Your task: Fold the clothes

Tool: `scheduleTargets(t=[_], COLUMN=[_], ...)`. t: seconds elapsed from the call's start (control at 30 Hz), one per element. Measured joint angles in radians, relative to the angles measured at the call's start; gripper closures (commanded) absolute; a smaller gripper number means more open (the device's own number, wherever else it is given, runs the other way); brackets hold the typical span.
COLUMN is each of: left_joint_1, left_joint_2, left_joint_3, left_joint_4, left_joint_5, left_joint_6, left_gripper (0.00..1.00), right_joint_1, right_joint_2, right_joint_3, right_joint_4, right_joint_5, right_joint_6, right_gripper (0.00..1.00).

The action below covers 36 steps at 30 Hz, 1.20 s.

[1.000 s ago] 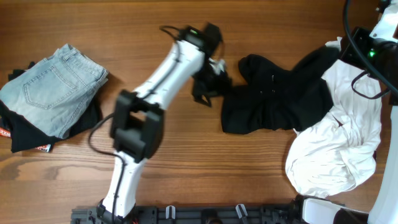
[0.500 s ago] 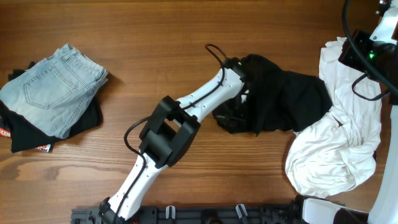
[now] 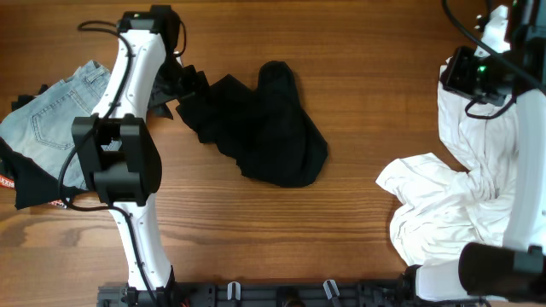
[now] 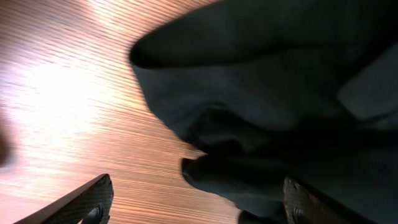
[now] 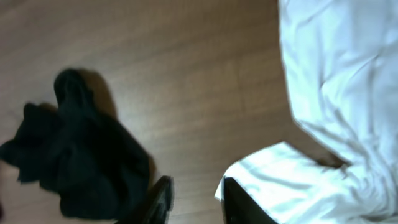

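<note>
The clothes, a crumpled black top (image 3: 260, 128), lie in a heap on the wooden table left of the middle, and show as a dark mass in the left wrist view (image 4: 267, 93) and at the lower left of the right wrist view (image 5: 74, 155). My left gripper (image 3: 175, 85) hovers at the heap's left end, jaws wide open (image 4: 196, 205), with black cloth lying under the right finger (image 4: 305, 202) but not pinched. My right gripper (image 3: 467, 77) hangs high at the far right, slightly open (image 5: 199, 202), with bare wood between its fingers.
A big white garment (image 3: 461, 205) is bunched along the right side, its edge beside my right finger (image 5: 239, 205). Folded light-blue jeans (image 3: 68, 119) rest on a black folded item (image 3: 34, 183) at the left edge, close to my left arm.
My left arm swung left, dragging the black top from centre-right to left of centre, and its jaws opened wide. The right jaws parted a little and the white garment spread leftwards.
</note>
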Motion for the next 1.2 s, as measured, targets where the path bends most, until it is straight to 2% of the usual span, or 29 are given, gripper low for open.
scheduleTargets(t=[0.2,0.37,0.4,0.43,0.53,0.57,0.63,0.83,0.87,0.9,0.93,1.1,1.2], left_joint_1=[-0.062,-0.131,-0.136,-0.138,-0.150,-0.154,-0.166,-0.220,-0.221,-0.220,-0.220,-0.220,-0.220], left_joint_2=[-0.001,-0.001,-0.001,-0.001,-0.001,-0.001,-0.001,-0.001,-0.001,-0.001,-0.001,-0.001,-0.001], left_joint_3=[-0.033,-0.174,-0.181,-0.183,-0.183,-0.183,-0.183,-0.183,-0.183,-0.183,-0.183,-0.183,-0.183], left_joint_4=[-0.023,0.040,0.044,0.047,0.088,0.098,0.110,0.121,0.122,0.122,0.123,0.145,0.170], left_joint_5=[0.092,-0.013,-0.035,-0.047,-0.098,-0.105,-0.114,-0.140,-0.148,-0.175,-0.196,-0.313,-0.339], left_joint_6=[0.005,0.008,0.008,0.008,0.013,0.013,0.012,0.012,0.012,0.012,0.011,0.015,0.019], left_gripper=[0.15,0.17,0.23,0.41,0.65,0.64,0.58,0.56,0.50,0.39,0.36,0.37,0.54], right_joint_1=[0.000,0.000,0.000,0.000,0.000,0.000,0.000,0.000,0.000,0.000,0.000,0.000,0.000], right_joint_2=[0.082,0.084,0.084,0.084,0.084,0.084,0.084,0.084,0.084,0.084,0.084,0.084,0.084], right_joint_3=[0.000,0.000,0.000,0.000,0.000,0.000,0.000,0.000,0.000,0.000,0.000,0.000,0.000], right_joint_4=[-0.054,-0.060,-0.060,-0.061,-0.068,-0.072,-0.074,-0.074,-0.074,-0.074,-0.074,-0.074,-0.074], right_joint_5=[-0.034,-0.040,-0.040,-0.040,-0.040,-0.041,-0.041,-0.041,-0.041,-0.041,-0.041,-0.044,-0.044], right_joint_6=[-0.004,-0.005,-0.004,-0.004,-0.004,-0.004,-0.004,-0.004,-0.004,-0.004,-0.005,-0.004,-0.004], right_gripper=[0.60,0.61,0.61,0.61,0.61,0.61,0.61,0.61,0.61,0.61,0.62,0.62,0.62])
